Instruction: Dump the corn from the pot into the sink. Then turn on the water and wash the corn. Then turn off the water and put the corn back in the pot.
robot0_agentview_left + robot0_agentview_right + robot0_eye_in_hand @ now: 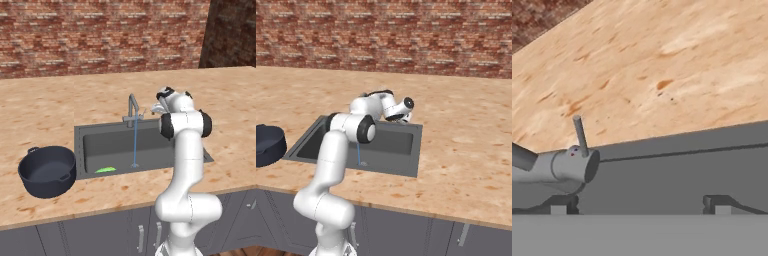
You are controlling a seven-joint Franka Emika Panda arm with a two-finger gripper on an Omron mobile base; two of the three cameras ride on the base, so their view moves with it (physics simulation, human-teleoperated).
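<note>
Arm folded over the sink's right end, hand (640, 201) at the faucet handle, jaws spread wide, holding nothing.
Left to right: round dark pot (47, 171) with loop handles sits on the tan wood-grain table (40, 107), just left of the sink (95, 145); green corn (105, 170) lies on the basin floor near the front left; thin water stream (135, 145) falls from the slim grey metal faucet (132, 111); cylindrical faucet base with upright lever (579, 135) sits left of the fingertips (558, 206). Brick wall (100, 35) behind.
</note>
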